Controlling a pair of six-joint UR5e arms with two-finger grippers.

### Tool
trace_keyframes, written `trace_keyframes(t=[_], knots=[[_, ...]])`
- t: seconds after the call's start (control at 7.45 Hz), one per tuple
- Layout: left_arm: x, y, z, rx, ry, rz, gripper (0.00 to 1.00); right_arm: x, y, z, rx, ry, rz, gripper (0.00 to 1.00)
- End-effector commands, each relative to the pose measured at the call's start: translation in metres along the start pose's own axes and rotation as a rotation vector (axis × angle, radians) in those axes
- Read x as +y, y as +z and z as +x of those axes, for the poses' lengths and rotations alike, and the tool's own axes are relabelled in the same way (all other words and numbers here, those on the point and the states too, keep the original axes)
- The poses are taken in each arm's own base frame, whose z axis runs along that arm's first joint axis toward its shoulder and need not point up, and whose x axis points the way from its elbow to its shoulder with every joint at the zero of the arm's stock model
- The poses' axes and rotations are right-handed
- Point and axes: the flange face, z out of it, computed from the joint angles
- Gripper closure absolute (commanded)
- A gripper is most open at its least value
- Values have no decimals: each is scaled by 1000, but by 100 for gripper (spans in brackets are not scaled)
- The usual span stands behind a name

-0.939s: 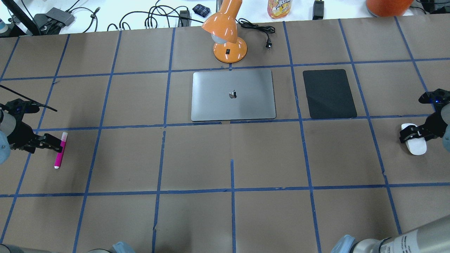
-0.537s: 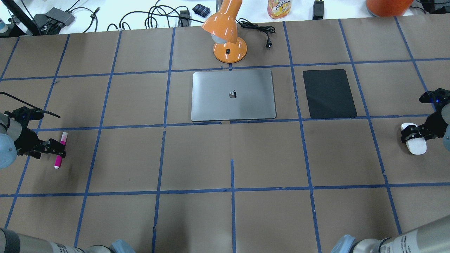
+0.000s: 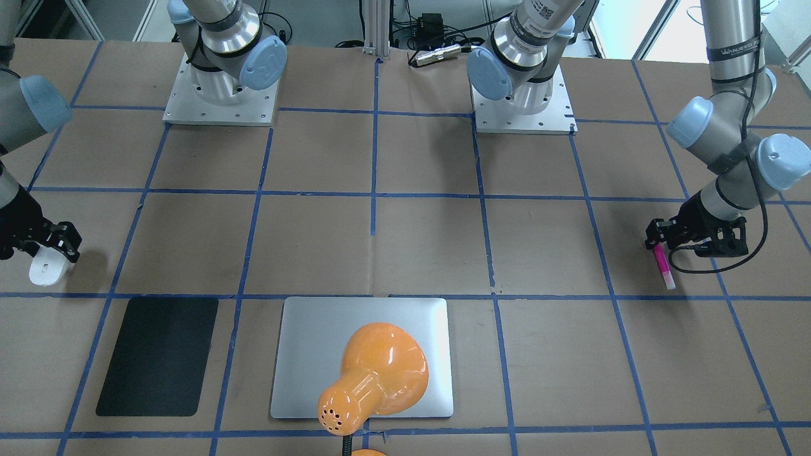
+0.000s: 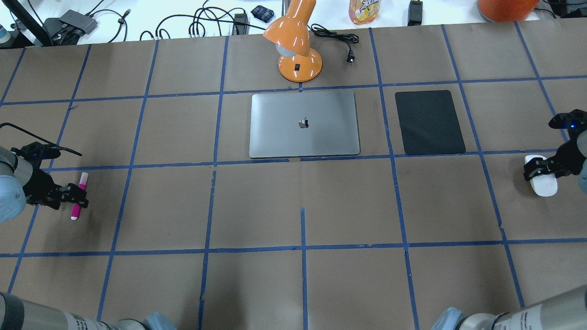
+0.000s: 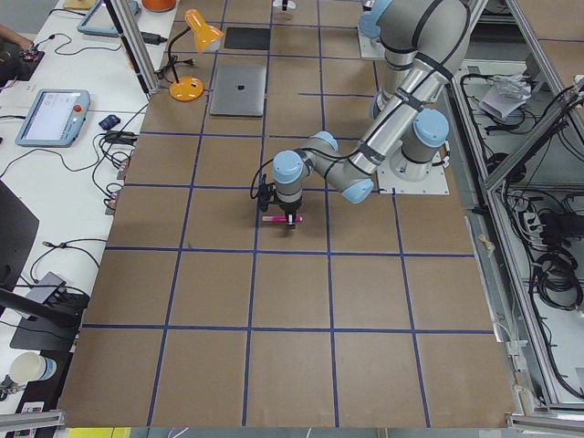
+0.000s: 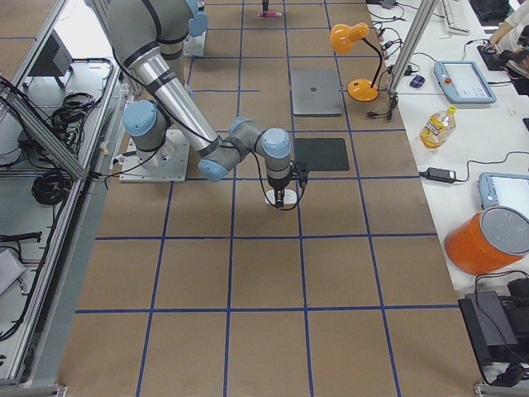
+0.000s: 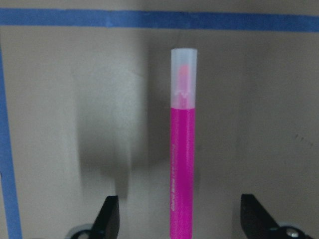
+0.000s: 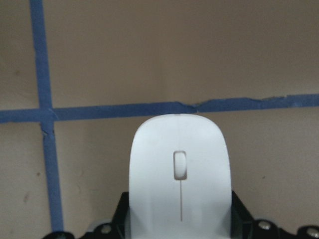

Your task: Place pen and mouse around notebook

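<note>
**Inspector:** Front-facing view first.

**Assistant:** The notebook [image 3: 304, 342] lies flat, partly hidden by the head of an orange lamp [image 3: 374, 377], with a black mat [image 3: 158, 354] beside it. The left gripper [image 3: 659, 243] sits over the pen [image 3: 664, 271], far out on the notebook's other side. The right gripper [image 3: 56, 248] is on the mouse [image 3: 44, 272], beyond the mat.

**Inspector:** Overhead?

**Assistant:** The pen [image 4: 82, 180] lies lengthwise on the table [image 4: 257, 206], crossed by the left gripper [image 4: 78, 198]. The mouse [image 4: 545, 187] is at the opposite edge, under the right gripper [image 4: 535, 169]. Both are well apart from the notebook [image 4: 303, 137].

**Inspector:** Side views?

**Assistant:** From the left end, the pen [image 5: 273, 219] shows as a pink streak beneath the near arm. From the right end, the mouse [image 6: 271, 198] shows white beneath the near arm. I make no finger judgement from either view.

**Inspector:** Left wrist?

**Assistant:** The fingertips [image 7: 108, 219] are spread wide. The pen [image 7: 182, 154] runs between them, touching neither, with its pale cap pointing away.

**Inspector:** Right wrist?

**Assistant:** The fingers are pressed against both flanks of the mouse [image 8: 179, 174], pinching it. Its front reaches a blue tape line. I cannot tell whether it is clear of the table.
</note>
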Motion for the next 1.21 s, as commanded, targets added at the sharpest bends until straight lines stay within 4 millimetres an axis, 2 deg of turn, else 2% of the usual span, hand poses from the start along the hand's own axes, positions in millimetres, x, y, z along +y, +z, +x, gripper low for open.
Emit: trace_keyframes(t=[0.0,0.13,0.27,0.4,0.54,0.8,0.94,1.07], knots=[[-1,6,0,7,-2,-9,60,-53,-23,-88,2,-29,68,40],[-2,6,-1,3,-3,-5,72,-65,-7,-127,-22,7,53,41],[-3,5,-2,-7,-4,11,95,-88,7,-166,-37,52,50,41],[-4,4,-2,-6,-4,13,100,-117,15,-199,-30,36,56,40],[-4,2,-2,-11,-4,16,100,-126,31,-210,-33,29,36,40],[-6,-11,0,-30,2,38,100,-135,27,-209,-33,17,55,39],[-13,-19,-6,-43,1,53,100,-135,34,-208,-35,18,43,39],[-19,-33,-8,-63,1,70,100,-135,38,-208,-35,17,40,27]])
